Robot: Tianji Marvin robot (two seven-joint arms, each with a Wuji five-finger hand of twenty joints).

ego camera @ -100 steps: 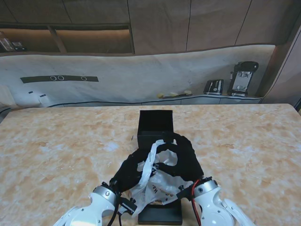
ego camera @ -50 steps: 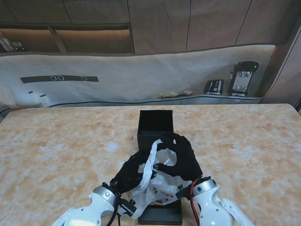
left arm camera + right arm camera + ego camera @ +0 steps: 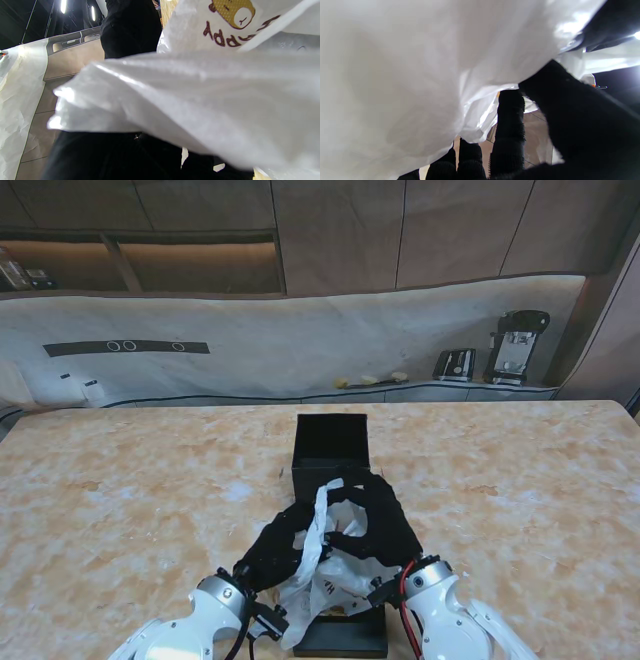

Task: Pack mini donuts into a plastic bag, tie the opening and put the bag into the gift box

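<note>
We are holding the plastic bag (image 3: 335, 580) between our two hands, the left robot hand (image 3: 283, 545) closing on its left side and the right robot hand (image 3: 375, 515) curling its fingers (image 3: 510, 117) around the twisted white strip that is rising from the bag's mouth. The gift box (image 3: 331, 448) is lying straight ahead of both hands on the bench (image 3: 120, 500), just beyond the right robot hand's fingertips, so we judge that hand nearer. The strip's long axis is running away from us toward the box.
</note>
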